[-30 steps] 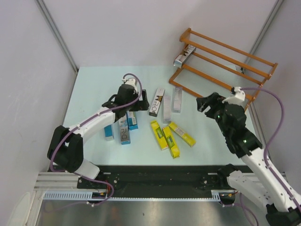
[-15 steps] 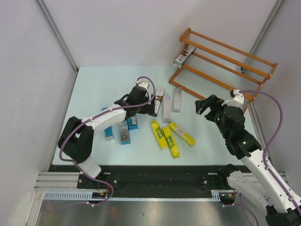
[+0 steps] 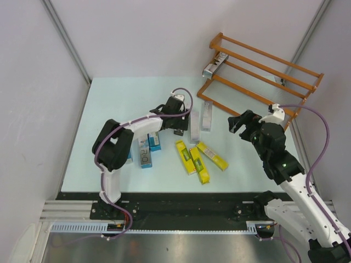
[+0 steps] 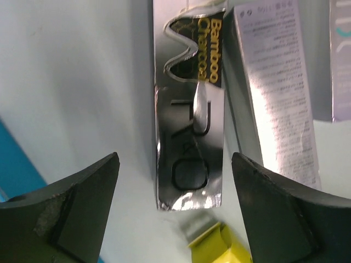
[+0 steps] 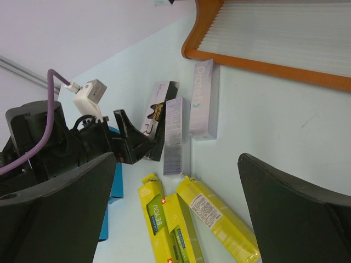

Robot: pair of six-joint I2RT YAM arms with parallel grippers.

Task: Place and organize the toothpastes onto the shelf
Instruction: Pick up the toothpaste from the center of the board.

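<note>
**A:** What is your left hand doing?

**B:** My left hand (image 4: pixel 174 164) is hanging released over the dark charcoal carton (image 4: pixel 189 137). One finger is sitting on each side of its near end, and neither is touching it as far as I can see. That carton is lying flat on the counter (image 3: pixel 109 104), and a silver carton (image 4: pixel 274 98) is lying just beside it on the shelf side.

**A:** And the right one?

**B:** My right hand (image 3: pixel 239 121) is hovering spread open, gripping nothing, near the low front rail of the shelf (image 3: pixel 263 74).

**A:** Where are the other toothpastes sitting?

**B:** One grey carton (image 3: pixel 215 64) is resting across the rails at the shelf's left end, though I cannot tell which tier. A pale lilac carton (image 5: pixel 202 98) is lying on the counter close to the shelf's foot. Three yellow cartons (image 3: pixel 199 164) are lying near one another mid-counter. The blue cartons (image 3: pixel 155 141) are clustering under my left arm, partly hidden by it.
</note>
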